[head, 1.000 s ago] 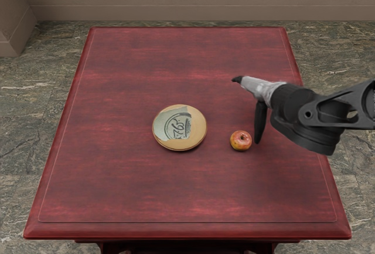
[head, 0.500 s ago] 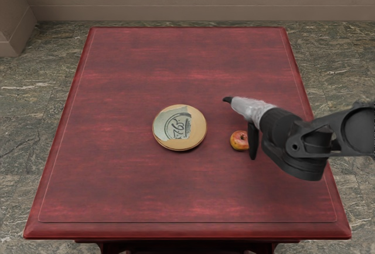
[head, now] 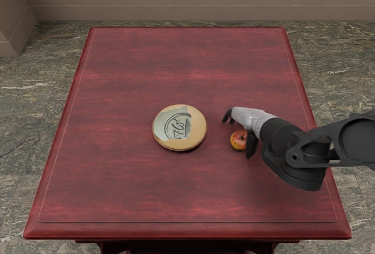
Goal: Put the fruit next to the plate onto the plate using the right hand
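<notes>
Since the earlier frames, the right hand (head: 249,124) has been brought down and leftward, so that it is now held close over the fruit (head: 238,141). Its fingers (head: 252,144) are seen spread and released: one dark fingertip is lowered just beside the fruit's right side, another is pointed left above it, and nothing is grasped. The fruit is left resting on the desk (head: 117,172), near the plate (head: 179,127) on its right, apart from the rim.

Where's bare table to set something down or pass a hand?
Free: far half of the table, left of the plate, front strip. Crowded: right of the plate, where the right hand sits over the fruit.
</notes>
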